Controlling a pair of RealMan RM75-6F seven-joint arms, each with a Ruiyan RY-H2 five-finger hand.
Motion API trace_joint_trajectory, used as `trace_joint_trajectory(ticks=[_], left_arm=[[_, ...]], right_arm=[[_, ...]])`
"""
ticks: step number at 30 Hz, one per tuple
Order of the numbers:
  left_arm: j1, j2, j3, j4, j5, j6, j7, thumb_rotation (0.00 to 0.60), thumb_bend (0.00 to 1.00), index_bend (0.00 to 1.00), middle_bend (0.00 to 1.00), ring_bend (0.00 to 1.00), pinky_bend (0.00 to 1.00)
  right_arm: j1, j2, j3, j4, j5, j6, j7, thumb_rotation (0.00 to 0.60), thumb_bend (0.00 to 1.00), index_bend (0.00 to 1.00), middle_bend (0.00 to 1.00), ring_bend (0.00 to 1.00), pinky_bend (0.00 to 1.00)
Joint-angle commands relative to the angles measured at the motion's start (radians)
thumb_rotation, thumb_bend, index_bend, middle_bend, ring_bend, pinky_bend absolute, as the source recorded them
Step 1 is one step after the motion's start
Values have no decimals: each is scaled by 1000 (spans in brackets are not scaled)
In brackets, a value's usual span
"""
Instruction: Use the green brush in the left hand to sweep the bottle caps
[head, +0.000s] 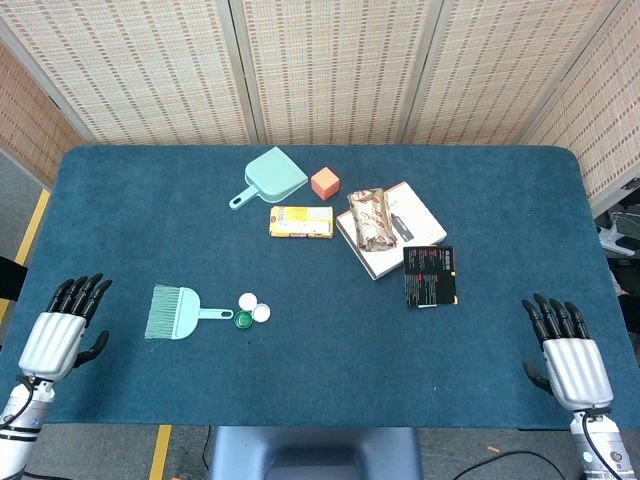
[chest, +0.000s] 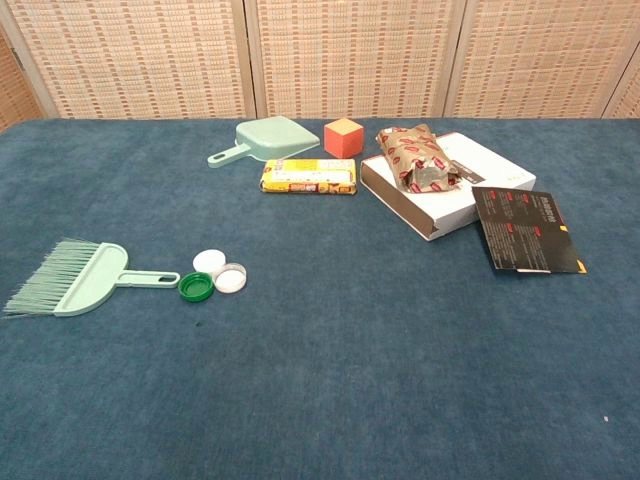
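The green brush (head: 175, 313) (chest: 80, 277) lies flat on the blue table, bristles to the left and handle pointing right. Right at the handle's tip sit three bottle caps: two white caps (head: 248, 300) (chest: 208, 261) and a dark green cap (head: 243, 320) (chest: 196, 288). My left hand (head: 65, 328) is held open above the table's near left edge, well left of the brush and holding nothing. At the near right edge my right hand (head: 568, 352) is also open and empty. Neither hand shows in the chest view.
A green dustpan (head: 272, 176) (chest: 265, 139) lies at the back. Near it are an orange cube (head: 324, 183) (chest: 343, 137), a yellow packet (head: 301, 221) (chest: 309, 176), a white box (head: 393, 232) (chest: 450, 195) with a wrapped bundle (head: 371, 220) on top, and a black leaflet (head: 431, 276) (chest: 530, 230).
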Motion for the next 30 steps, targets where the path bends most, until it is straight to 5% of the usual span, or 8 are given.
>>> trace_joint_trajectory(ticks=[1, 5, 10, 17, 21, 30], left_arm=[[0, -1, 5, 0, 0, -6, 2, 600, 385, 0, 0, 0, 79], [-13, -28, 6, 4, 0, -28, 28, 600, 385, 0, 0, 0, 120], [-52, -99, -5, 16, -15, -86, 80, 600, 384, 0, 0, 52, 293], [-127, -220, -58, 55, -30, -122, 162, 600, 380, 95, 102, 444, 601], [-163, -271, -78, 77, -65, -168, 203, 600, 359, 136, 172, 556, 755], [-219, -360, -99, 161, -136, -245, 286, 600, 323, 189, 240, 634, 837]], right_arm=[[1, -4, -3, 1, -4, -2, -5, 600, 224, 0, 0, 0, 0], [0, -8, -4, 6, -1, -3, -10, 600, 224, 0, 0, 0, 0], [6, -20, 6, 14, 19, -12, -25, 600, 224, 0, 0, 0, 0], [13, -50, 21, 28, 31, -5, -63, 600, 223, 0, 0, 0, 0], [12, -62, 22, 28, 30, 5, -92, 600, 224, 0, 0, 0, 0], [6, -72, 30, 42, 17, 36, -86, 600, 224, 0, 0, 0, 0]])
